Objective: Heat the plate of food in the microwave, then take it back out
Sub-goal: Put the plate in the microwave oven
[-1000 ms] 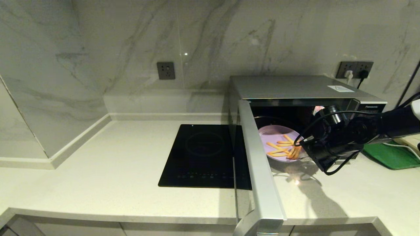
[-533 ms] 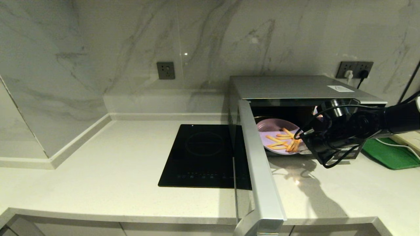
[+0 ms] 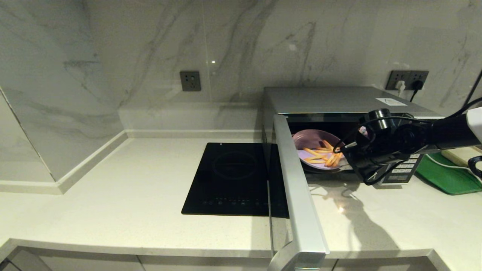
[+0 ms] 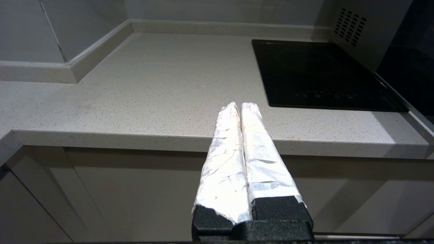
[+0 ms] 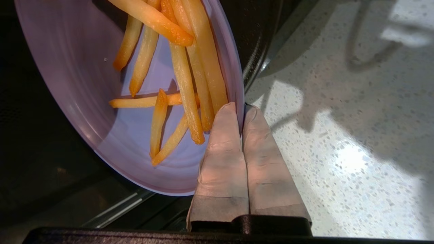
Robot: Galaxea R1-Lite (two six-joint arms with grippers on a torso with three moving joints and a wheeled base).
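Observation:
The silver microwave [image 3: 339,98] stands at the right of the counter, its door [image 3: 299,192] swung wide open toward me. The pale-lilac plate of food [image 3: 314,153], with orange-yellow fries on it, hangs tilted in the oven's opening. My right gripper [image 3: 344,160] is shut on the plate's near right rim; in the right wrist view its fingers [image 5: 222,149] pinch the plate of food [image 5: 88,84] at the edge [image 5: 241,110]. My left gripper [image 4: 239,108] is shut and empty, parked above the counter's height, before its front edge, out of the head view.
A flat black induction cooktop [image 3: 231,177] lies left of the open door. A green tray [image 3: 452,177] sits right of the microwave. Wall sockets [image 3: 408,79] with plugs are behind it. The button panel [image 3: 404,167] shows under my right arm.
My right gripper has lifted the plate and carried it deeper into the microwave opening, tilting it. The left arm has not moved.

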